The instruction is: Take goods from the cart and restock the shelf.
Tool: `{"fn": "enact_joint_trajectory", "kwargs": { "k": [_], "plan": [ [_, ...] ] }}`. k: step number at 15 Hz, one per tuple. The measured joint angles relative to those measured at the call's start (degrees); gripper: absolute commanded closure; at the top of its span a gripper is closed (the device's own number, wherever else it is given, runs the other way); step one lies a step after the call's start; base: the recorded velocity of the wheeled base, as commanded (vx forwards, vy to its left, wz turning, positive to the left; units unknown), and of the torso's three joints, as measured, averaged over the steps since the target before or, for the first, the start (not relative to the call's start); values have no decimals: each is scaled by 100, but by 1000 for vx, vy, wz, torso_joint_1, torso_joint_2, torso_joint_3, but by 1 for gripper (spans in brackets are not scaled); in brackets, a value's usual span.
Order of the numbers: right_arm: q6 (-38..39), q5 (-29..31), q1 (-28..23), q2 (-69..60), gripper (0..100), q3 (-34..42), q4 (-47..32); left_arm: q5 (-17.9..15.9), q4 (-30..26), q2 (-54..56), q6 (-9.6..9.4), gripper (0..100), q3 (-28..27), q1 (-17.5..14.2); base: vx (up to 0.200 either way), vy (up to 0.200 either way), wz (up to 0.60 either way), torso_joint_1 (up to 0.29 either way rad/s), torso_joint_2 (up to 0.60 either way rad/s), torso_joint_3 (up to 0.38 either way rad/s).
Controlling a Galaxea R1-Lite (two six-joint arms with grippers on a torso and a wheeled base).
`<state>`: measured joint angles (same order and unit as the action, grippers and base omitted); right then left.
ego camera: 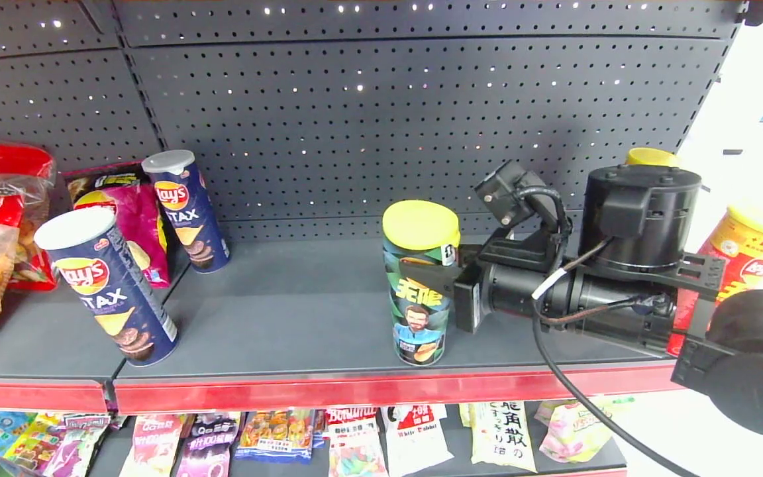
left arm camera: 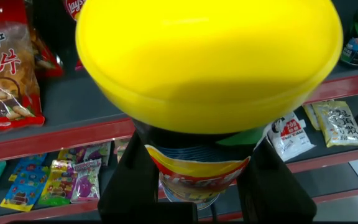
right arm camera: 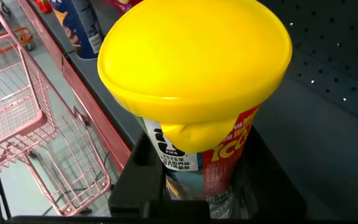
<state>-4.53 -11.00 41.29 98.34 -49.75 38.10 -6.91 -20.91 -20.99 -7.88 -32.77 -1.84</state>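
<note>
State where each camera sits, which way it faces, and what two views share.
Head: high, looking down at shelf; right gripper holds the green can.
Left wrist: behind left gripper holding yellow-lidded can, facing shelf fronts.
Right wrist: behind right gripper, looking along shelf; cart alongside.
Shared: blue cans, head and right wrist.

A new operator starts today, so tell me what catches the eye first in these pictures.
The right gripper is shut on a green can with a yellow lid, upright near the front edge of the dark shelf. The left gripper holds another yellow-lidded can out in front of the shelves. Two blue cans stand at the shelf's left.
</note>
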Motion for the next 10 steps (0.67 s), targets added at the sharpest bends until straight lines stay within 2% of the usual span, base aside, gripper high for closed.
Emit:
{"fn": "enact_joint_trajectory", "kwargs": {
  "k": [10],
  "plan": [
    [5,-173,-11,138,100,63,38,-4,0,13,5,100,24,2,0,0,0,0,0,0]
  ]
}}
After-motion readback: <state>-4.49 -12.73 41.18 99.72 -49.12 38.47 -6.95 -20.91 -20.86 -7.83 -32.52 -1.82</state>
